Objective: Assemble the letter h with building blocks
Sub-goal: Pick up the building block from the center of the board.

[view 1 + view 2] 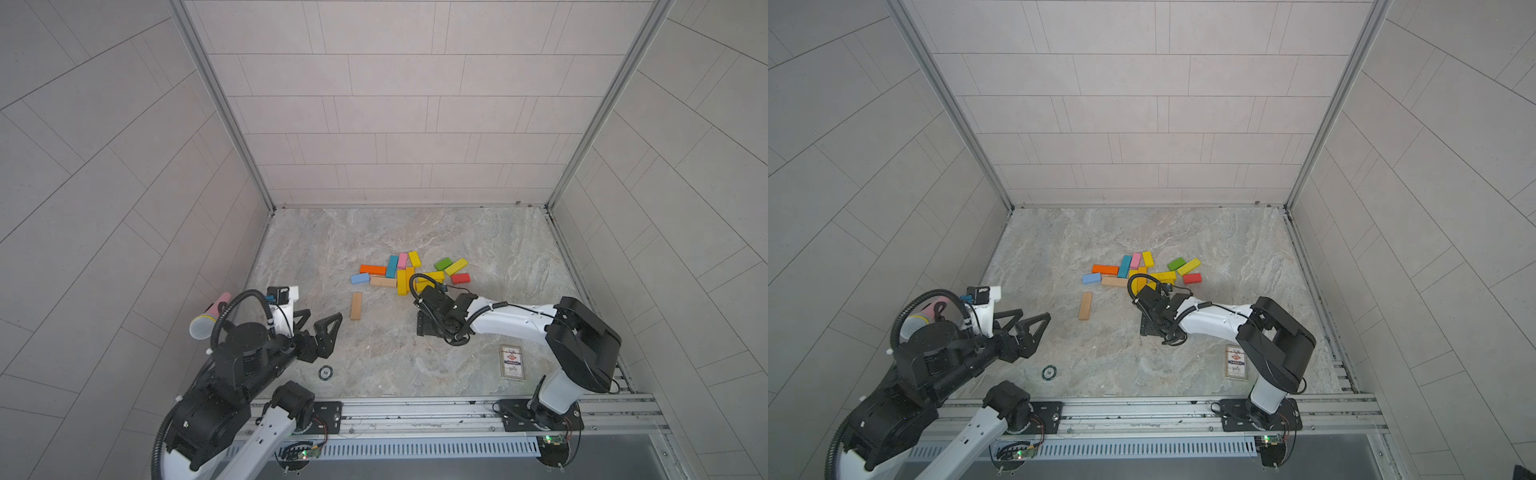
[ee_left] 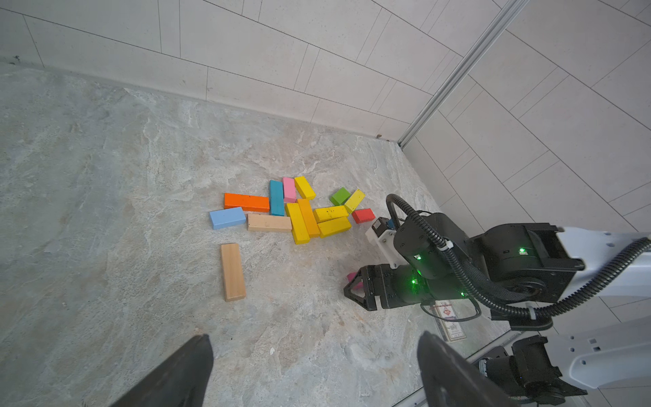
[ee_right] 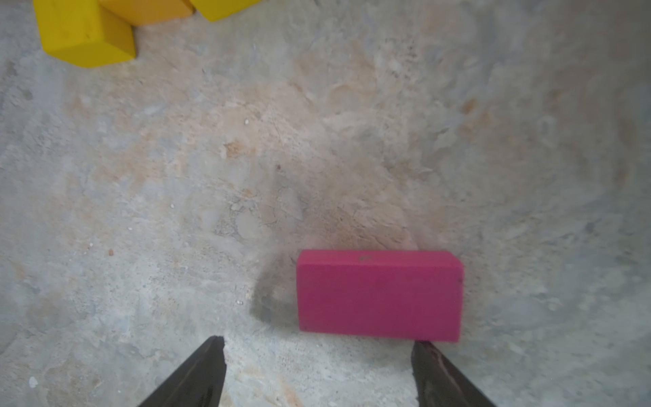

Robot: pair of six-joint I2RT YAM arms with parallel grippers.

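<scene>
Gaping, both: right gripper (image 3: 318, 341) just short of the magenta block (image 3: 378, 294), left gripper (image 1: 325, 313) over open tabletop (image 1: 374, 357).

Tabletop (image 1: 374, 232): marbled grey-beige stone pattern, closed in on three sides by pale tiled walls (image 1: 395, 104).

Microphone (image 1: 204, 325): pink handle, grey mesh head. It lies at the left side by the wall, head toward the front.

Small round dark disc (image 1: 325, 372): flat near the front edge, left of centre. Marking too small to read.

Printed card box (image 1: 512, 361): flat near the front right, well apart from the disc. Partly seen in the left wrist view (image 2: 454, 329).

Metal rail (image 1: 415, 411): runs along the front edge.
</scene>
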